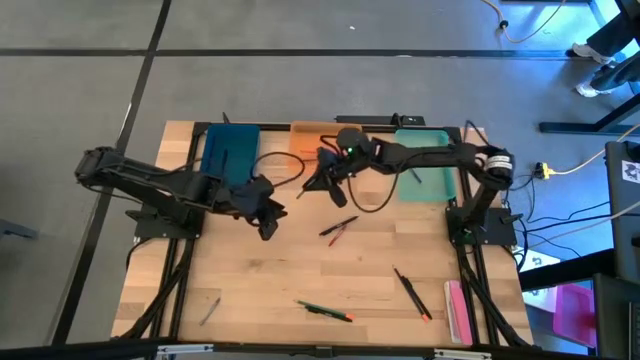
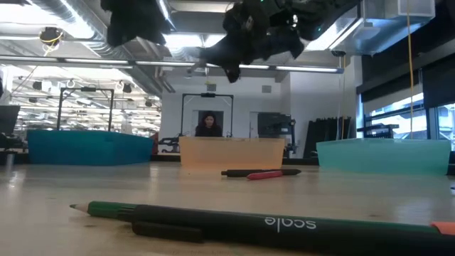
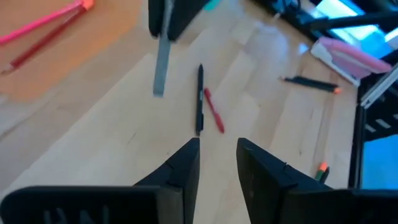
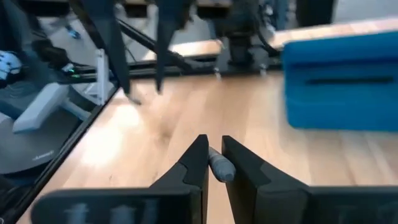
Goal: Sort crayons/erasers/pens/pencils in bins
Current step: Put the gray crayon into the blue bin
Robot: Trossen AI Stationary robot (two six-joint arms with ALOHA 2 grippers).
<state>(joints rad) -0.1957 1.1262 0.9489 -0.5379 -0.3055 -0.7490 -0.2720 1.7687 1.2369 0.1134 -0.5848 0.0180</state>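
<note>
My right gripper (image 1: 326, 182) hovers over the table beside the orange bin (image 1: 312, 132), shut on a grey stick (image 3: 161, 62). My left gripper (image 1: 268, 215) hangs open and empty above the bare wood, just short of a black pen (image 3: 199, 99) and a red pen (image 3: 214, 112) that lie side by side (image 1: 338, 230). The teal-blue bin (image 1: 230, 150) stands at the far left and the mint green bin (image 1: 420, 165) at the far right. Pink and red sticks (image 3: 43, 28) lie in the orange bin. My right gripper pinches the grey stick between its two fingers, near one end (image 4: 219, 167). In the left wrist view the stick hangs down below the fingers, nearly upright, its lower end (image 3: 158, 92) free above the wood.
A green pencil beside a black pen (image 1: 325, 311) lies near the front edge, filling the low view's foreground (image 2: 213, 213). A black pen with an orange tip (image 1: 410, 292), a grey stick (image 1: 208, 310) and a pink case (image 1: 456, 310) lie on the near half. A person (image 2: 208, 124) is far behind the table.
</note>
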